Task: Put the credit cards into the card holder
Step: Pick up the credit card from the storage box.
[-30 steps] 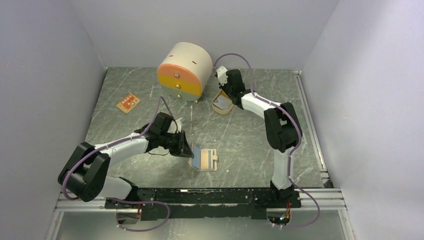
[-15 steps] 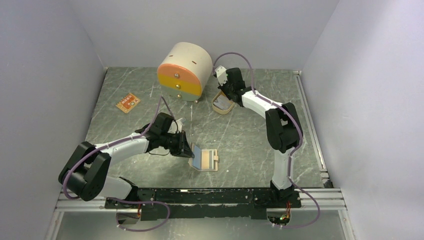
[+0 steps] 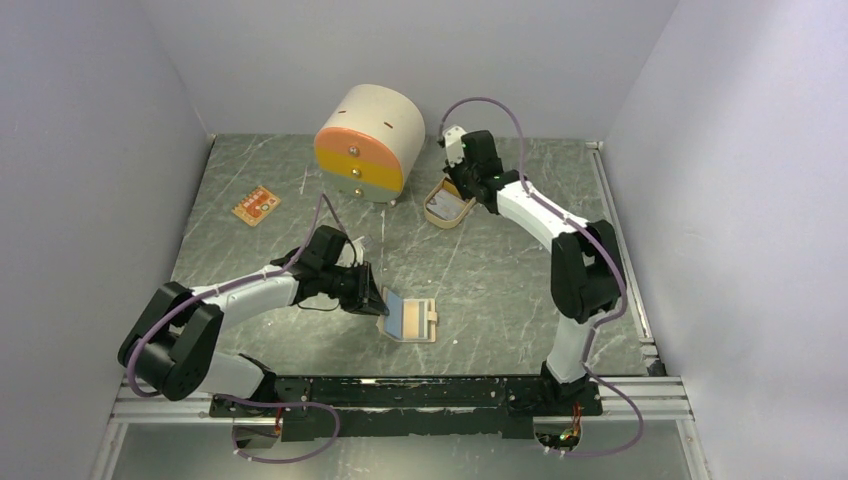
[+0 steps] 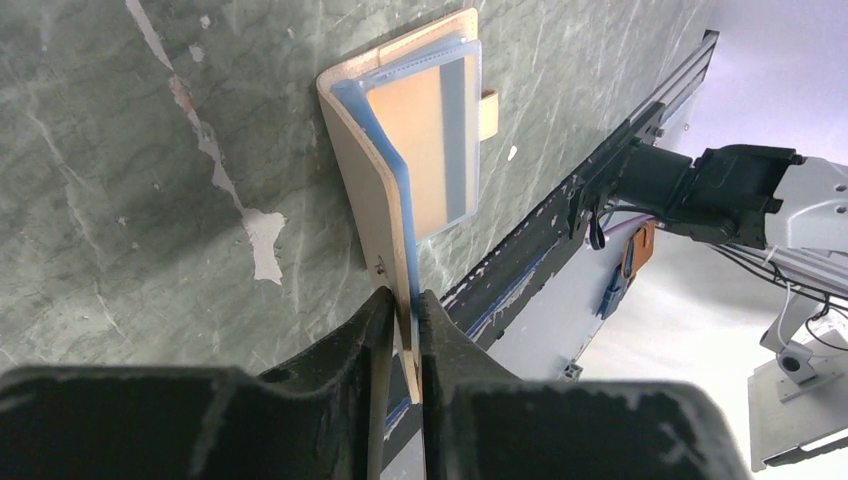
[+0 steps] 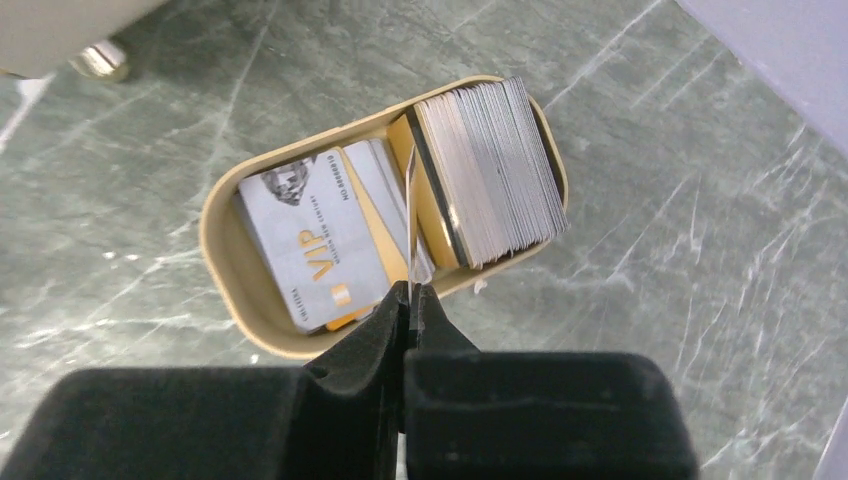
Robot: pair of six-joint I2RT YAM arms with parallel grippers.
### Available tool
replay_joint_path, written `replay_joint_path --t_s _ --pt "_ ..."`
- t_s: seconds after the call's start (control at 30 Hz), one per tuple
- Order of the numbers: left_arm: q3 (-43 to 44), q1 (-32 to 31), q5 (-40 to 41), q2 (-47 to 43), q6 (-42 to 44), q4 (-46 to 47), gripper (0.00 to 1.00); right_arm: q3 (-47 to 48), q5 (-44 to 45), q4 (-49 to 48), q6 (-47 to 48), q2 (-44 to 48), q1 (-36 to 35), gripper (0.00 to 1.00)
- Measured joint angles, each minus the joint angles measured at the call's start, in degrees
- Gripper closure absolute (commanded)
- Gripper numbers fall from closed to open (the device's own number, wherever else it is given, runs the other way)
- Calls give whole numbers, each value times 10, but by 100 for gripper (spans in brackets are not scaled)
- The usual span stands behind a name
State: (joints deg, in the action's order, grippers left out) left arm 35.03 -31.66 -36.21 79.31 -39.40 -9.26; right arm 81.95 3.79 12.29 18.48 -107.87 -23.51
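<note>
- Two arms over one green marbled surface [image 3: 500, 290], the left arm [image 3: 250, 290] reaching to its near middle, the right arm [image 3: 530, 205] stretched to the far side.
- One card holder [image 3: 408, 316] [image 4: 362, 190], tan, lying open on the surface near the middle. One half lies flat and the other half is raised on edge.
- Left jaws: clamped on the free edge of the card holder's raised half, tan cover and light blue lining pinched between them.
- One orange-tan card with a grey stripe [image 4: 440, 140], seated behind a clear pocket in the flat half.
- One beige oval tray [image 3: 447, 203] [image 5: 225, 290], on the surface just right of the drawer box.
- Right jaws: together on one credit card [image 5: 410, 210], silver, seen edge-on, standing upright over the middle of the tray.
- One stack of silver credit cards [image 5: 495, 170], standing on edge at the tray's right end.
- One grey VIP card [image 5: 310, 235], lying flat in the tray's left part on top of yellow-orange cards [image 5: 375, 215].
- One round cream drawer box [image 3: 368, 145], orange and yellow fronts, at the far middle.
- One small orange patterned card [image 3: 256, 206], lying alone at the far left, well apart from the rest.
</note>
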Motion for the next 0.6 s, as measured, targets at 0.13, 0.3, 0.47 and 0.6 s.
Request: replay_joint_path --t_s 0.13,0.3,0.47,0.6 --pt "0 0 8 3 -5 -1 76 -20 -9 21 -50 46 0 100" --pt "0 0 36 3 -4 -17 76 -68 -25 44 -136 108 -1 100" --pt "0 0 56 3 -4 -22 91 -176 -62 52 -251 212 -2 100" --pt "-1 0 63 6 -10 -17 91 -273 -102 24 -330 303 -12 100"
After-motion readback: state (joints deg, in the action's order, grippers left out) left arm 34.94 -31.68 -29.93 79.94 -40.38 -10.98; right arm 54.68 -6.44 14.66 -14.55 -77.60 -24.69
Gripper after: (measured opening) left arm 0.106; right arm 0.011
